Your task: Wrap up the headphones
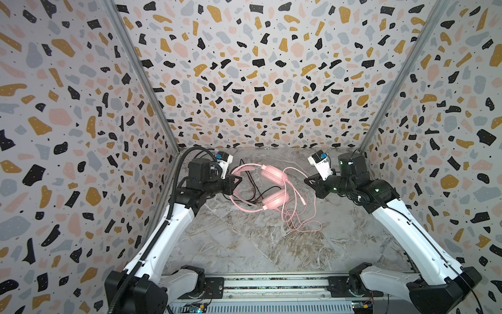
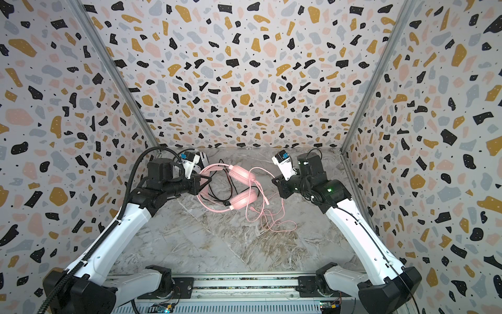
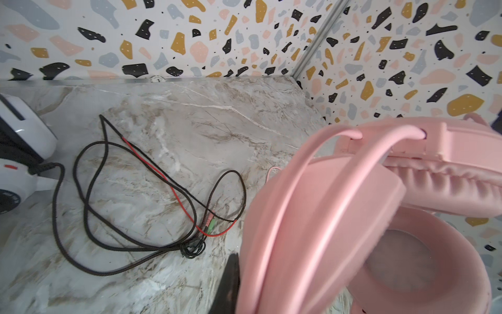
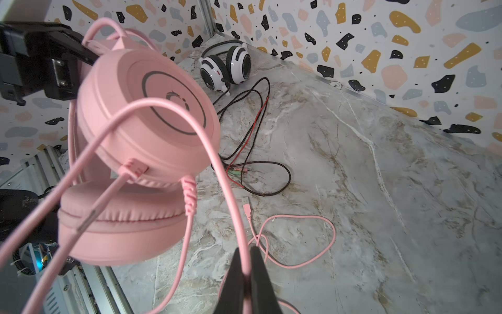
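I have the left gripper (image 1: 234, 187) clamped tight on the thin headband of the pink over-ear headset (image 1: 273, 200), over the far part of the grey marble tabletop (image 1: 244, 244). The headset hangs out from those jaws toward the middle, with its two padded cups between my two grippers. In the right wrist view the cups look clear of the marble.

The right gripper (image 1: 307, 181) faces it from the other side, near the cups but not touching them. Its fingers are pinched together on the thin pink cable (image 4: 163, 101), which arcs from the cup across to the jaws. The rest of that cable trails in loose loops on the marble, on the near side of the cups.

The white headset with black stripes (image 4: 225, 65) stands in the back left corner, just behind the left arm's wrist and well apart from the right gripper. Its black braided cable (image 3: 81, 190) sprawls on the marble under the pink headband.
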`<state>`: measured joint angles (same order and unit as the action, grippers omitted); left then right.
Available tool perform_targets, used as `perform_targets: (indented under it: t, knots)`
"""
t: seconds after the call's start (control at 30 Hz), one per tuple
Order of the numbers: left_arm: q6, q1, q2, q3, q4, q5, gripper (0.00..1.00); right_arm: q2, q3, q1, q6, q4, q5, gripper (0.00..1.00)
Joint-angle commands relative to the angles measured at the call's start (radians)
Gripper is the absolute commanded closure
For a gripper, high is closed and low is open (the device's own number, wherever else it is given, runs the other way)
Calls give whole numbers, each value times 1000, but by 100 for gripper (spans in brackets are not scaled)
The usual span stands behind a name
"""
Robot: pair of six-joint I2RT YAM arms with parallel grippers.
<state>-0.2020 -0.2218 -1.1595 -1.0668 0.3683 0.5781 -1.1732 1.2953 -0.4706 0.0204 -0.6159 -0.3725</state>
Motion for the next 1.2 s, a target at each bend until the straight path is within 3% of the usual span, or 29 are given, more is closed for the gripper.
perform_targets:
  t: [0.0,0.5,0.87,1.17]
  knots:
    - [-3,-6,24,-21,-63,137,100,7,-5,3,-20,93,-83,96]
    - [-37,-99,-3,-33,-105,164,100,21,-19,-2,-71,177,-183,96]
    - [-50,-126,-5,-32,-151,172,100,-21,-80,-8,-74,236,-152,96]
    - [-188,-126,17,-14,-350,145,100,-61,-151,15,-75,293,-140,95]
